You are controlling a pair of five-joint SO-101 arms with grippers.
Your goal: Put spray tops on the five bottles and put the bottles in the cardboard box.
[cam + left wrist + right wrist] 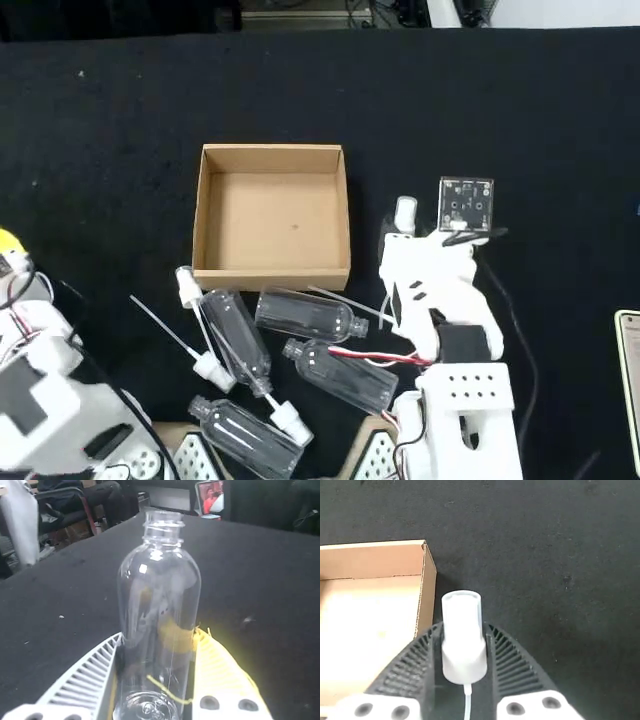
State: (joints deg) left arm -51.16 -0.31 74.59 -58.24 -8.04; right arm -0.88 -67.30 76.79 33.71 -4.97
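**Surroundings.** The table point(120, 110) is covered in matte black cloth flecked with lint. A flat device point(630, 350) lies at its right edge. An office chair point(70, 502) stands beyond the far edge.

**Obstructions.** Four clear bottles lie on their sides just near of the box's near wall: a left bottle point(235, 338), a centre bottle point(308, 313), a right bottle point(340, 373) and a nearest bottle point(245, 435). Three loose spray tops point(213, 368) lie among them. Their thin dip tubes run between and across the bottles.

**Materials.** The cardboard box point(200, 215) is square, open-topped and plain brown, and sits mid-table. The bottles are thin, glossy, round-shouldered plastic. The spray tops are white and cylindrical.

**Right gripper** point(464, 630). Its black ribbed fingers point(507, 662) pinch a white spray top point(464, 645), with the dip tube trailing back between them. The top is held just right of the box's right wall.

**Left gripper** point(157, 637). One white and one yellow ribbed finger are clamped on the lower body of a held bottle point(160, 580). This bottle is clear, with an open threaded neck. The left arm point(40, 400) sits at the near-left corner.
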